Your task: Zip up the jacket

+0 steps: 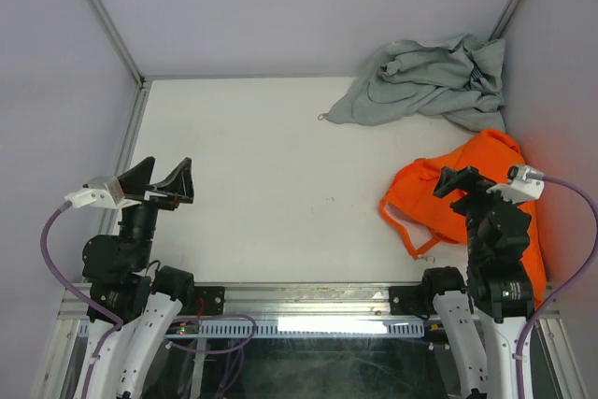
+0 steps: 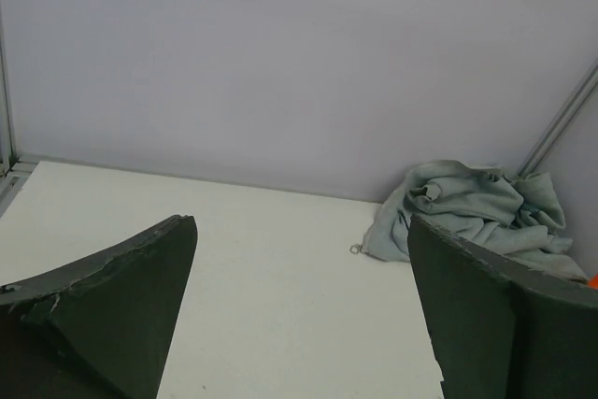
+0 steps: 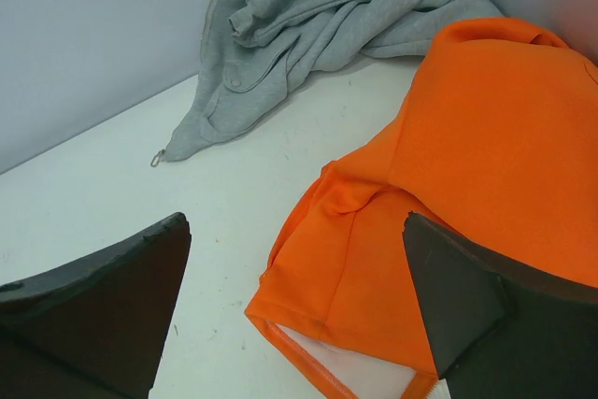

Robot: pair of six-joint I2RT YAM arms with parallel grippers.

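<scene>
Two garments lie on the white table [image 1: 262, 184], both toward the right side. The jacket [image 3: 486, 137] is a crumpled orange heap directly below and ahead of the right gripper [image 3: 294, 221]. In the wrist view one finger overlaps the fabric and the other sits over bare table just beside the hem.

The heap's long axis looks diagonal, from the pale-lined hem edge [image 3: 308, 357] nearest the fingers out toward the far-right wall. No zipper line shows; the front looks bunched or folded under.

The grey garment [image 1: 425, 81] lies beyond the jacket, farther from the fingertips, meeting it by the wall. The left gripper [image 1: 162, 178] is well apart from the jacket, across the table, over bare surface.

Both sets of jaws are spread wide, holding nothing.

My read: the right arm is clearly nearer, so it should make first contact. The jacket needs spreading flat before any zipper work.

The small metal ring [image 3: 157, 158] belongs to the grey garment, ignore it.
</scene>
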